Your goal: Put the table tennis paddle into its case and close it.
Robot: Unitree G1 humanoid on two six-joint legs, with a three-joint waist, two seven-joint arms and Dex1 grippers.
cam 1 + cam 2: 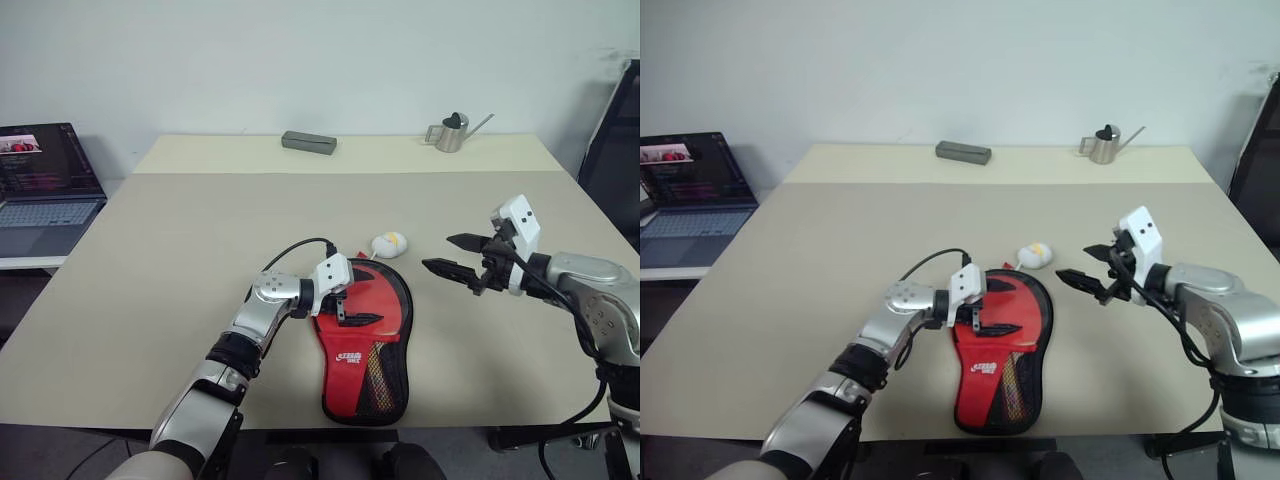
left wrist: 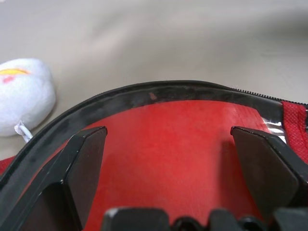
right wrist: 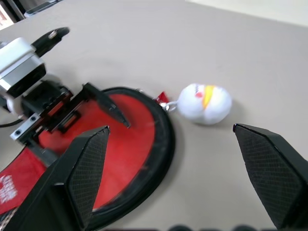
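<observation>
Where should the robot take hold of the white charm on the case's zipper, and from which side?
Probably across the charm's round, soft body, coming from above on its right with the open right gripper. The charm lies on the table just beyond the rounded end of the case, while the open left gripper hangs over the case.

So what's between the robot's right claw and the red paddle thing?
In the right wrist view, only bare table and the white charm separate the open right gripper from the case.
</observation>
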